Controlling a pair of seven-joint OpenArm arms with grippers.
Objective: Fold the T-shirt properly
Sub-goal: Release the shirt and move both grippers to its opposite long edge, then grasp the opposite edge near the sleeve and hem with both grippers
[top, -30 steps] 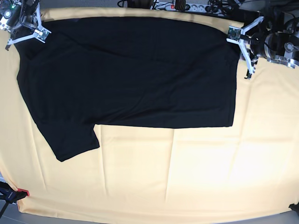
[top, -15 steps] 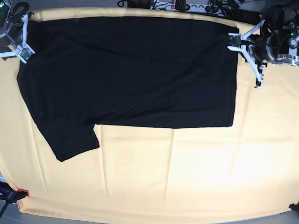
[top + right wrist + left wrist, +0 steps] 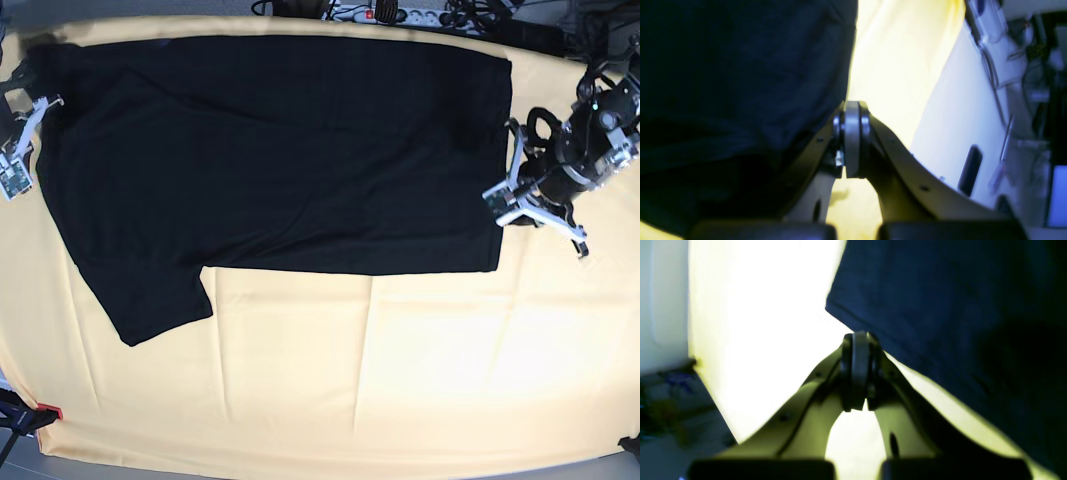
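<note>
overhead, the black t-shirt (image 3: 270, 160) lies flat on the yellow table cloth (image 3: 400, 370) with both arms raised near its side edges, while each wrist view shows the left gripper (image 3: 858, 371) and the right gripper (image 3: 851, 140) pressed closed beside the shirt's edge, gripping nothing visible.

From my end the table cloth (image 3: 420, 370) was pale yellow and covered the whole work surface, with a few soft creases running down the middle. The black T-shirt (image 3: 280, 150) lay flat right on it across the upper part of the frame, one sleeve hanging toward the lower left. Lower half was just bare cloth.
</note>
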